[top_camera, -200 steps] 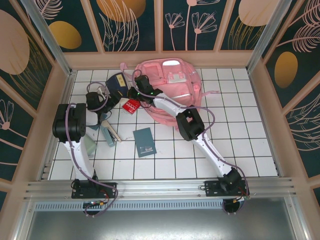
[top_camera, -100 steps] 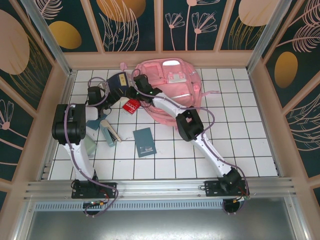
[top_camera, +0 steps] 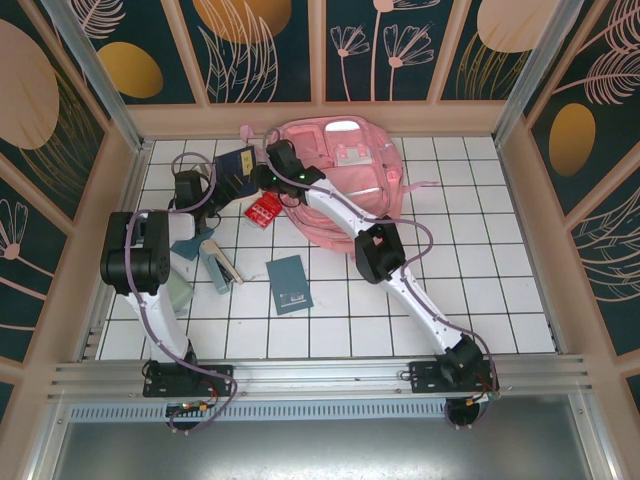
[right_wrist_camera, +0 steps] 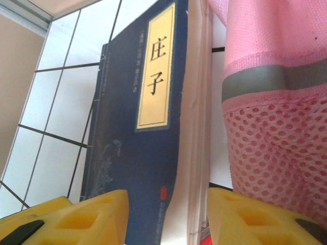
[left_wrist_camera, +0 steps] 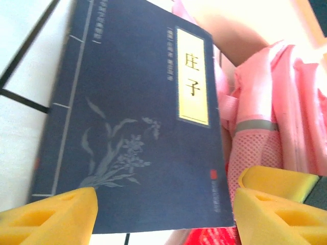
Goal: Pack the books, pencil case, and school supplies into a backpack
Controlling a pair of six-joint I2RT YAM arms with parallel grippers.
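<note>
Navy book [left_wrist_camera: 133,127]: lies face up on the counter [top_camera: 480,290], just left of the backpack [top_camera: 395,190], with its page edge toward the pink fabric (not packed yet).
Left tool [left_wrist_camera: 166,204]: the fingers stand apart with the book's near edge between them, and no pinch on the cover is visible.
Right tool [right_wrist_camera: 168,209]: the fingers stand apart astride the book's page edge, just beside the backpack's mesh pocket. It does not look clamped.
Backpack: lies at the back middle of the counter, its side next to the book. I cannot tell from here where its mouth is or whether it is open.
Other things: the red rectangular piece [top_camera: 263,210] sits just on the near side of the book. The small teal book [top_camera: 289,283] and the grey-teal oblong [top_camera: 218,265] lie nearer the arm bases, well apart from the bag.
Step in hand: probably getting the navy book regripped or handed between the two tools (an early step, with most items loose).
Next move calls for: one tool closing firmly on an edge of the book, then lifting and turning it toward an opening in the bag while the other holds the fabric clear.
Change from earlier: both tools have crept toward the back of the counter, the book has shifted a little with them, and the right tool has gone from closed to apart.
</note>
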